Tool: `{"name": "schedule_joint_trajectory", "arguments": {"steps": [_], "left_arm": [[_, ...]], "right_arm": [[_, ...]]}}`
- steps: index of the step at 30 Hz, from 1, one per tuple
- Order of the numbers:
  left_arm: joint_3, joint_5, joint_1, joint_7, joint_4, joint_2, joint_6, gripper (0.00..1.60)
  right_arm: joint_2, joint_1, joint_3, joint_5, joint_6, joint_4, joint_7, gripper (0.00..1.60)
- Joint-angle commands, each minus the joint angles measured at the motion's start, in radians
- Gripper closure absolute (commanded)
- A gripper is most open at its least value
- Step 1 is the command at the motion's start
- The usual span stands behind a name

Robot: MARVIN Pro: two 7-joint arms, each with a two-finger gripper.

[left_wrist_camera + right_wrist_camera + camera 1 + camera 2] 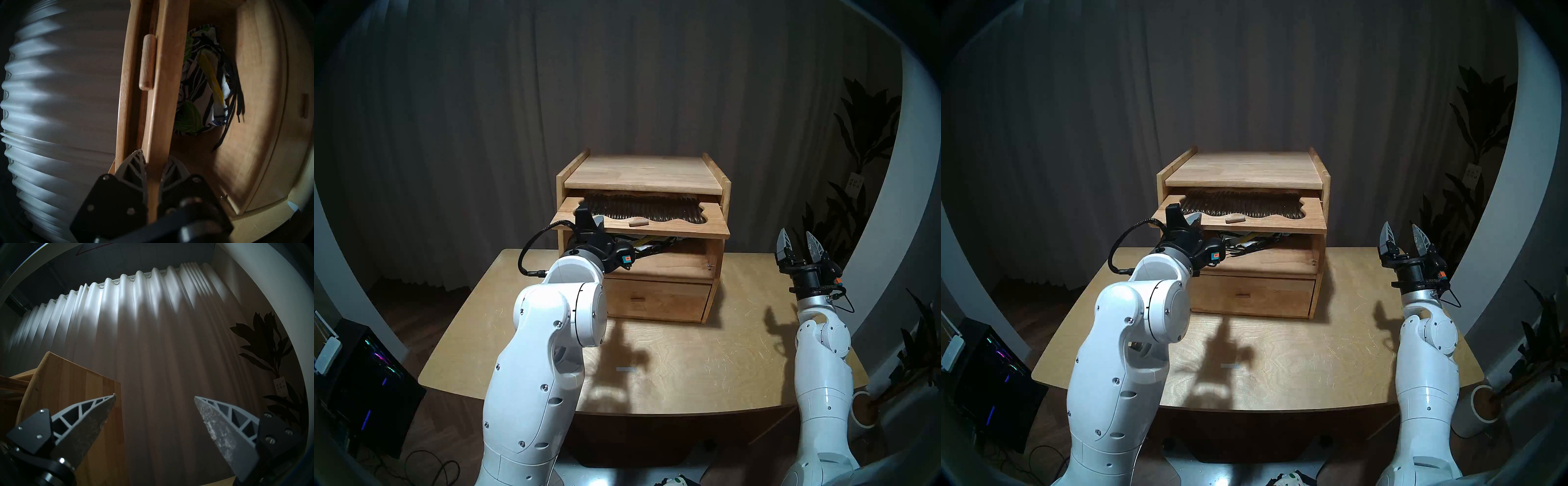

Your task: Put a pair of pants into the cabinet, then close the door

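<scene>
The left gripper (153,162) has its jaws clamped on the front edge of the door (680,228), one finger above the panel and one below, at the panel's left end. The door stands level, pulled partway out from under the top board of the cabinet (639,176), its wavy ribbed-glass window facing up. Its peg handle (147,62) lies on the panel's upper face, farther along the edge from the left jaws, untouched.

Beyond and below those jaws, inside the cabinet's upper compartment, lies the pair of pants (202,81), bunched on the compartment floor. Its black drawstring (235,101) trails over the wood toward the opening. From the head views only a strip of the cloth shows under the door.

The drawer (656,300) below the compartment is shut.

The right gripper (800,245) is held up over the table (687,366), well to the right of the cabinet, touching nothing. Its jaws stand wide apart and empty, tips tilted upward toward the curtain (153,327), with the cabinet's side wall just left of them.
</scene>
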Motion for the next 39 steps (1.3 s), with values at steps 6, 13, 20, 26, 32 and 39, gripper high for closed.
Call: {"name": "schedule_joint_trajectory", "arguments": {"steps": [6,13,20,26,32,39], "left_arm": [[0.028,-0.019,0.130,0.043,-0.165,0.052,-0.017,1.60],[0.062,-0.016,0.189,0.079,-0.234,0.099,-0.017,1.60],[0.038,-0.066,0.254,0.109,-0.240,0.121,0.015,1.60],[-0.051,-0.138,0.296,0.142,-0.240,0.069,0.076,0.00],[-0.174,-0.173,0.264,0.193,-0.240,0.042,0.164,0.00],[-0.295,-0.267,0.274,0.201,-0.240,0.008,0.229,0.00]], "right_arm": [[0.000,0.010,-0.003,-0.001,-0.006,-0.019,0.000,0.00],[0.000,0.010,-0.003,-0.001,-0.006,-0.018,0.000,0.00],[0.001,0.011,-0.003,0.000,-0.006,-0.017,0.001,0.00],[0.002,0.012,-0.002,0.001,-0.005,-0.013,0.002,0.00],[0.003,0.012,-0.002,0.001,-0.004,-0.007,0.003,0.00],[0.003,0.012,-0.001,0.002,-0.003,0.001,0.003,0.00]]}}
